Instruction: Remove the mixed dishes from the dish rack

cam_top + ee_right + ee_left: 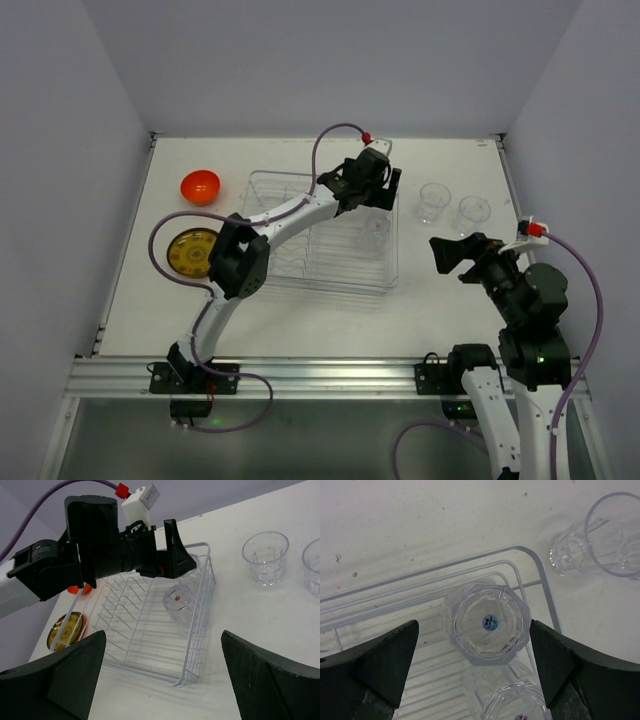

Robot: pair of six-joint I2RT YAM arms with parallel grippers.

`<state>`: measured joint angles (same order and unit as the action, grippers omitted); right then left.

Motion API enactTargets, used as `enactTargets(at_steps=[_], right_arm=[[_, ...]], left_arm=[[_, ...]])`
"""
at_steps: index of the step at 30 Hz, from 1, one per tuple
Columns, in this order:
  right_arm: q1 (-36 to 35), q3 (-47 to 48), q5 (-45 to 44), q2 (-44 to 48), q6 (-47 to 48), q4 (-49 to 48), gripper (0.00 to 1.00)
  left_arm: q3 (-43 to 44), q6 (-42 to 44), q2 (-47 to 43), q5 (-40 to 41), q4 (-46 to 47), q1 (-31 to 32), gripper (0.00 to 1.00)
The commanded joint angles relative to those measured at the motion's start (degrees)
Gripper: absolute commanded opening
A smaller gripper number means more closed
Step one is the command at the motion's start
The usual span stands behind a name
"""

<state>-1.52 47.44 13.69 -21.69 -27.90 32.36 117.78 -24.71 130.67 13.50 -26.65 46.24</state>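
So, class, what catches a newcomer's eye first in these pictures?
The left gripper, jaws wide, hangs over an upside-down clear cup in the dish rack, far right corner. An orange bowl sits on the table left of the rack; two clear cups stand to its right.

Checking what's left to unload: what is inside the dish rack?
One clear cup in the dish rack's far right corner, a second cup beside it. No plates show on the ribs, though the left arm covers part of them.
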Motion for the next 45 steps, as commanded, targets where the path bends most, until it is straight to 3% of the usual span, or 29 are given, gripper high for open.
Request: enactTargets(at_steps=[1, 12, 21, 24, 25, 27, 28, 36, 42, 45], right_arm=[[-0.5, -0.2, 2.2, 0.3, 1.2, -0.7, 0.99], [-0.5, -0.6, 3.6, -1.0, 1.2, -1.8, 0.99], [-0.9, -0.7, 3.7, -1.2, 1.4, -1.9, 0.99], [-0.9, -0.7, 3.7, -1.0, 1.4, -1.9, 0.99], [-1.0, -0.8, 3.7, -0.9, 1.4, -1.9, 0.99], [-1.0, -0.8, 4.0, -0.8, 1.3, -1.9, 0.99], [-0.9, -0.8, 4.0, -0.8, 1.4, -1.9, 0.99], [-1.0, -0.7, 4.3, -1.2, 1.3, -1.9, 0.99], [-1.0, 0.0, 4.1, -1.9, 1.4, -1.7, 0.99], [-1.0, 0.0, 4.2, -2.0, 1.2, -2.0, 0.99]], left_arm=[[3.0, 2.3, 2.0, -1.5, 3.5, -0.3, 0.96], [1.5, 2.3, 3.5, -3.0, 6.4, -0.2, 0.87], [4.3, 1.2, 6.4, 1.0, 6.0, -1.1, 0.48], [3.6, -0.2, 6.4, 2.8, 5.5, -2.1, 0.31], [3.2, -0.7, 6.1, 3.2, 5.4, -2.5, 0.2], [1.7, -2.1, 5.6, 4.2, 5.6, -3.7, 0.12], [1.1, -2.4, 5.1, 4.5, 6.0, -4.1, 0.02], [0.1, -2.7, 4.1, 4.7, 5.8, -6.9, 0.0], [-2.4, -2.6, 0.2, 1.0, 8.4, -5.7, 0.0], [-1.8, -2.4, -1.9, 2.9, 7.9, -4.5, 0.0]])
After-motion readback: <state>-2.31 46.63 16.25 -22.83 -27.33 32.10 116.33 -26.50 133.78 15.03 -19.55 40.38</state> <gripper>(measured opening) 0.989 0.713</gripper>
